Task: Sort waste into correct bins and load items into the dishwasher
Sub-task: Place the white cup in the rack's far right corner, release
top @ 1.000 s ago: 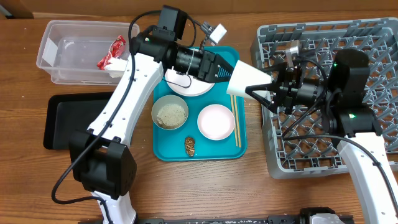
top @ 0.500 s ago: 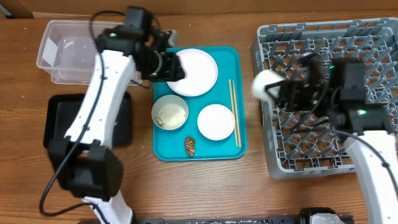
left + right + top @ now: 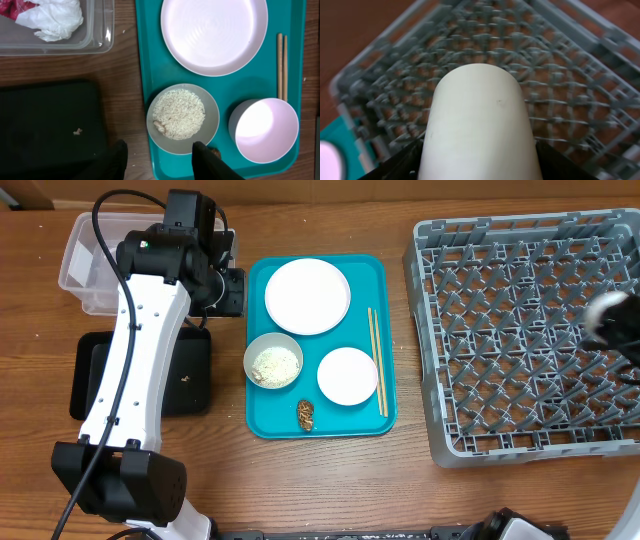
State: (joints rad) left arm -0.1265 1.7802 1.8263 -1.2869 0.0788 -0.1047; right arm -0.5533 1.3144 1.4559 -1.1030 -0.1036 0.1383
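My left gripper (image 3: 157, 162) hangs with its jaws partly open and nothing between them. From overhead it sits in the gap between the clear tub (image 3: 80, 255) and the far-left corner of the teal tray (image 3: 388, 418). The crumpled red-and-white wrapper (image 3: 50, 17) lies inside the tub at its right end. Just near of the tub is the black tray (image 3: 95, 375), with one pale speck (image 3: 77, 131) on its floor.

The teal tray carries a white plate (image 3: 307, 296) at the far end and a bowl of loose rice (image 3: 183, 118) near-left of it. A pale pink bowl (image 3: 263, 130) stands to the right of the rice. The chopsticks (image 3: 377, 360) lie side by side along the tray's right edge, and the small brown lump (image 3: 305, 413) sits by the near edge.

My right gripper (image 3: 477, 157) is clamped on a white cup (image 3: 479, 115) – a dark finger shows on each side of it. It is over the right side of the grey dish rack (image 3: 520, 330). Both views of it are blurred, so I cannot tell whether the cup touches the pegs.
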